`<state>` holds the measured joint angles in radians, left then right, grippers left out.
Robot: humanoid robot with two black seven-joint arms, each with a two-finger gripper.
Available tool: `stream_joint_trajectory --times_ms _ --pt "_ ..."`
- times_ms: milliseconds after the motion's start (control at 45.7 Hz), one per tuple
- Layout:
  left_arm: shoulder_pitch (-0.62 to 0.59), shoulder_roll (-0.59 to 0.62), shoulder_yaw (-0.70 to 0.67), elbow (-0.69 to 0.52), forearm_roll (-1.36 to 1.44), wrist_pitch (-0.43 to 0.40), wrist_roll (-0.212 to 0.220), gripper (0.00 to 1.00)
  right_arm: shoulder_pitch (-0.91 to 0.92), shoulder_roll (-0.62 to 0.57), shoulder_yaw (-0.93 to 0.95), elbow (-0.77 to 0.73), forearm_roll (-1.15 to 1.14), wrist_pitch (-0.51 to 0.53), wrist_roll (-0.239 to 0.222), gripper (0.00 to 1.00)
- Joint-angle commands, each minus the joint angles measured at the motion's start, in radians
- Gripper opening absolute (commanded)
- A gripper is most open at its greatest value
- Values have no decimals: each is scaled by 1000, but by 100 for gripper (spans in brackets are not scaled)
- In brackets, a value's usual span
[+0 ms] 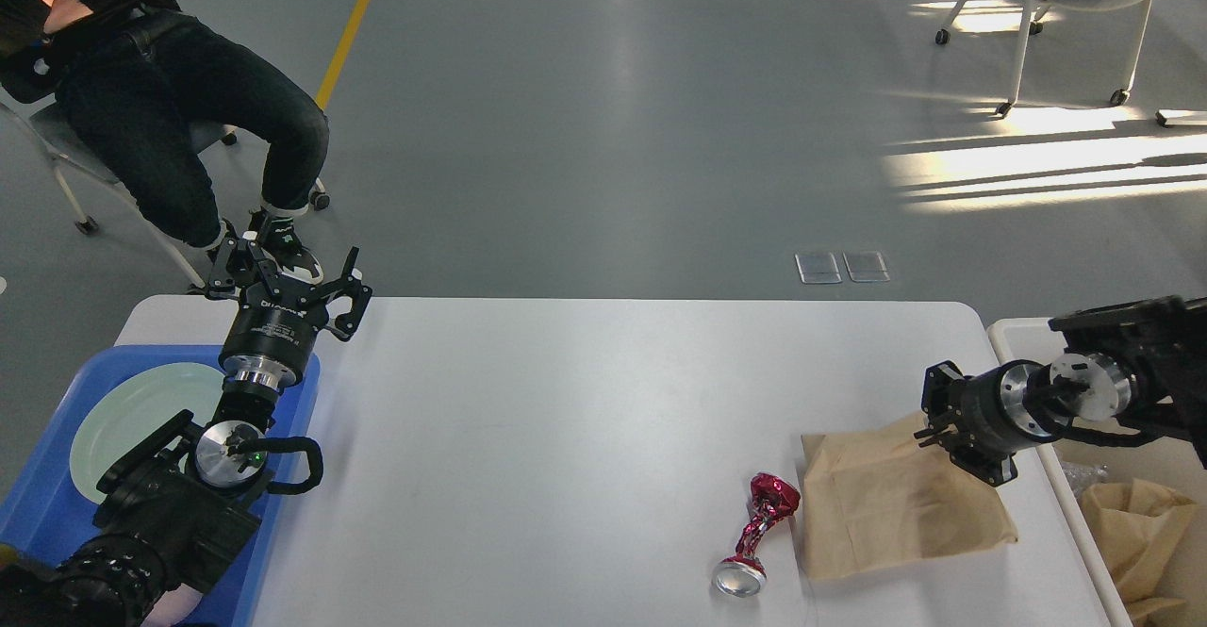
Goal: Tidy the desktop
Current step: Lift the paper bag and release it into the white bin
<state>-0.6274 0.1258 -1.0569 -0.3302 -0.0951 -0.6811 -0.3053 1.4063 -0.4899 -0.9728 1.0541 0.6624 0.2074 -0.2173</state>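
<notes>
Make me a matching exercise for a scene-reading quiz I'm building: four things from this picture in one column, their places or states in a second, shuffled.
Things:
1. crushed red can
2. pale green plate
3. brown paper bag
4. left claw

Places or states:
A. inside the blue tray
B. open, above the desktop's far left corner
C. held up by the right claw
D. lying on the desktop, left of the bag

Pairs: 1-D, 2-A, 3-C, 4-B
</notes>
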Motion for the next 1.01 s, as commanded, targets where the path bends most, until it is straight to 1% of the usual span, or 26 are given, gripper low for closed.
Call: stream_joint_trajectory --times_ms 0,109,153,241,438,503,613,722,810,853,897,985 --pt "0 0 0 0 0 0 0 96 75 -6 -12 7 -6 10 -4 0" --pt "0 0 0 0 0 0 2 96 178 -27 -29 46 -12 13 -4 0" --pt "0 0 0 0 0 0 0 96 262 -62 -29 90 -17 15 -4 0" --pt "0 0 0 0 0 0 0 96 376 -99 -32 133 -40 30 -4 0" --pt "0 0 0 0 0 0 0 96 591 -115 -95 149 -72 138 -4 0" --pt "0 0 0 0 0 0 0 96 646 -115 -116 149 -87 159 -4 0" --pt "0 0 0 0 0 0 0 96 726 -116 -136 149 -119 167 -4 0" --pt "0 0 0 0 0 0 0 96 744 -131 -138 142 -122 170 -4 0" --pt "0 0 0 -1 0 0 0 96 714 -131 -145 119 -138 133 -4 0" --pt "0 0 0 -1 0 0 0 96 680 -138 -159 100 -153 98 -4 0" --pt "0 0 0 0 0 0 0 96 633 -147 -167 84 -161 41 -4 0" --pt "0 0 0 0 0 0 0 96 528 -157 -173 55 -168 -104 -2 0"
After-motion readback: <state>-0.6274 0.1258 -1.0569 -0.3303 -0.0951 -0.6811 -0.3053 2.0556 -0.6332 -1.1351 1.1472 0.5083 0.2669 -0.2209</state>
